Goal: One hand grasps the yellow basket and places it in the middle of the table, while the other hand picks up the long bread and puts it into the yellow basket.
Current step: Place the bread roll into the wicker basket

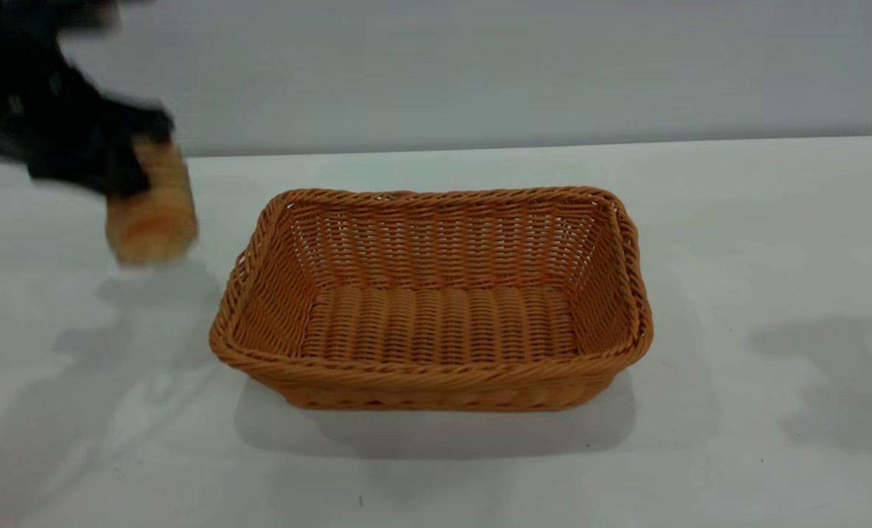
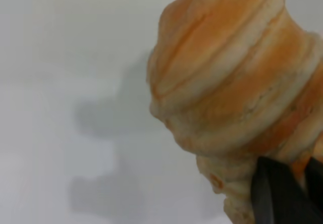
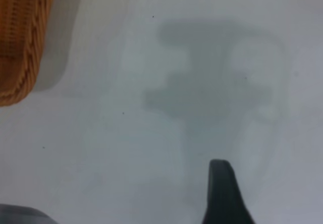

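At the middle of the table (image 1: 773, 220) in the exterior view sits the yellow basket (image 1: 436, 381), long axis running left to right, mouth up. Above the table to its left, the left gripper (image 1: 124, 165) is clamped on the long bread (image 1: 149, 213) — loaf clear of the surface, one rounded end facing the camera and tilted downward.

Left wrist view: ridged bread (image 2: 237, 82) fills the right half of the frame, a black fingertip (image 2: 275, 196) against it.

Right wrist view: one finger (image 3: 224, 193) of the right gripper shows over bare table, basket rim (image 3: 22, 47) nearby — how far it is spread, cannot tell.
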`<state>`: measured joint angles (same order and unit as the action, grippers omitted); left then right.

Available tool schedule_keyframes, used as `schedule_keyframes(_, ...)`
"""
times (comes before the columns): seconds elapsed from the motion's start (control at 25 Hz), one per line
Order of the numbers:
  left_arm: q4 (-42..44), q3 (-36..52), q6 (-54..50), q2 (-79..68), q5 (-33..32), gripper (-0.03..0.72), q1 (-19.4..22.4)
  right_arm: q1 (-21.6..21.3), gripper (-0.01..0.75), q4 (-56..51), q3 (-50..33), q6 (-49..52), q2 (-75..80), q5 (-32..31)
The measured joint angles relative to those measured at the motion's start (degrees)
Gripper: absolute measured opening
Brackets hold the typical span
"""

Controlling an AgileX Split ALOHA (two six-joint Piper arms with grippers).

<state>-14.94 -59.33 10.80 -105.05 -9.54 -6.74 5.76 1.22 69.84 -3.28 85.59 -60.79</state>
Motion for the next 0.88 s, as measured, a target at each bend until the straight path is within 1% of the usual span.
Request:
schedule_keyframes(0.12,0.0,0.0,0.0,3.2,2.0,0.061,-3.1,0.0,0.509,0.0,0.0,0.0,0.0,0.0)
schedule_keyframes(0.36,-0.1,0.1,0.0,0.1,4.7,0.061,-13.4,0.0,0.509,-0.1,0.0,0.0,0.0,0.0)
schedule_keyframes(0.52,-0.1,0.1,-1.4,-3.0,6.8,0.074,-17.5,0.0,0.509,-0.1,0.0,0.0,0.0,0.0)
schedule_keyframes(0.6,-0.1,0.1,-2.2,-3.8,7.7,0.127,-18.5,0.0,0.509,-0.1,0.0,0.0,0.0,0.0)
schedule_keyframes(0.68,-0.1,0.1,-2.8,-4.0,7.8,0.216,-18.8,0.0,0.509,-0.1,0.0,0.0,0.0,0.0)
schedule_keyframes(0.76,0.0,0.1,-3.0,-4.0,7.6,0.336,-18.8,0.0,0.509,-0.1,0.0,0.0,0.0,0.0)
schedule_keyframes(0.8,0.1,0.0,-2.8,-3.9,6.8,0.386,-18.8,0.0,0.509,-0.1,0.0,0.0,0.0,0.0)
schedule_keyframes(0.84,0.7,-0.5,-2.3,-3.7,4.4,0.443,-18.8,0.0,0.509,-0.1,0.0,0.0,0.0,0.0)
schedule_keyframes(0.88,1.8,-1.2,-1.5,-3.4,0.7,0.494,-18.8,0.0,0.509,0.0,0.0,0.0,0.0,0.0)
